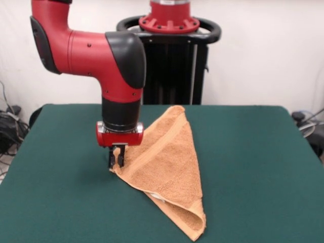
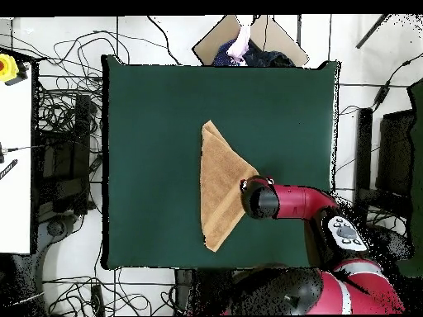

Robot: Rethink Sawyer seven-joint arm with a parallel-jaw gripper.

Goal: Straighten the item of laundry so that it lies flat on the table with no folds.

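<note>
towel (image 1: 167,167) underlayer hidden — label indistinct

Triangular folded towel (image 2: 221,188) on green table (image 2: 149,149), arm (image 2: 289,201) over its corner.

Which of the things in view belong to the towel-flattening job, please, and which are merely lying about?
Job:
- folded orange-tan terry-cloth towel
- dark green felt-topped table
- gripper, at the towel's corner

Lying about:
- tangled black cables on the floor
- flat brown cardboard piece
</note>
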